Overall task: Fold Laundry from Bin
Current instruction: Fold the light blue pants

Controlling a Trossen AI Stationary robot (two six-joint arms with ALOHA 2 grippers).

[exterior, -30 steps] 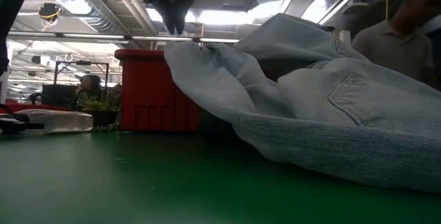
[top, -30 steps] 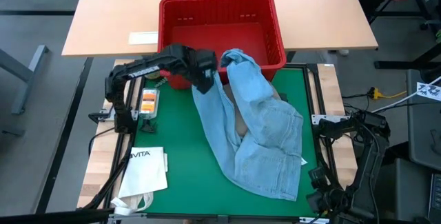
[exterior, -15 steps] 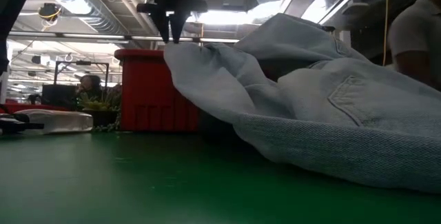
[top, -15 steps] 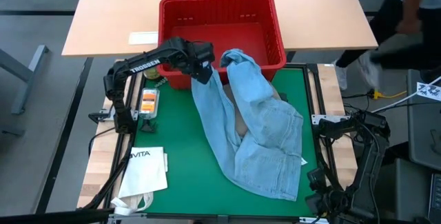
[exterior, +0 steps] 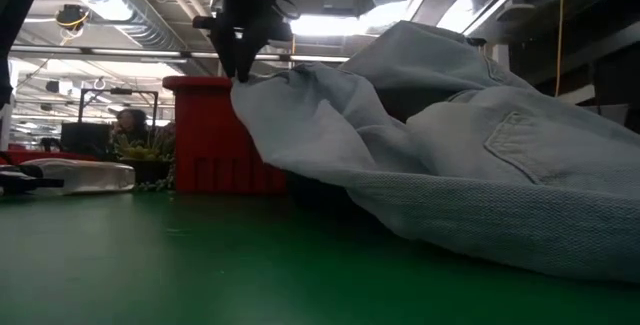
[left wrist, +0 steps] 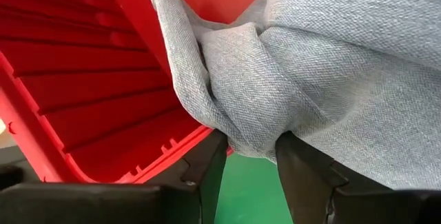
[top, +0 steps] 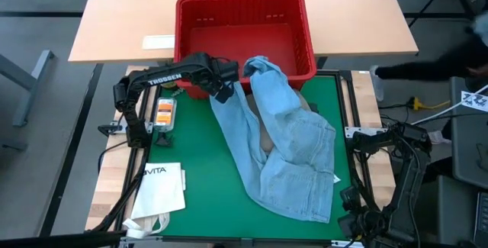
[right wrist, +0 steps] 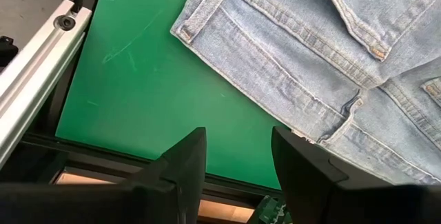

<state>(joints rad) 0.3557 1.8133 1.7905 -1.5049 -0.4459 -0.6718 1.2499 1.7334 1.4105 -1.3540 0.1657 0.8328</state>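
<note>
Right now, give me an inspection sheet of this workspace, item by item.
Surface: green mat, mostly bare on its left half.
Job's things: light blue jeans spread across the mat, one leg end draped on the front rim of the red bin; no other garment seen in the bin.
Clutter: white VITA paper bag at the mat's near left corner; orange-labelled item beside the left arm.
Grippers: left gripper closed on a jeans fold by the bin; right gripper open, empty, parked over the mat's near right corner.
Cables: yellow cable on the floor, right.
Surroundings: wooden table behind the bin.
</note>
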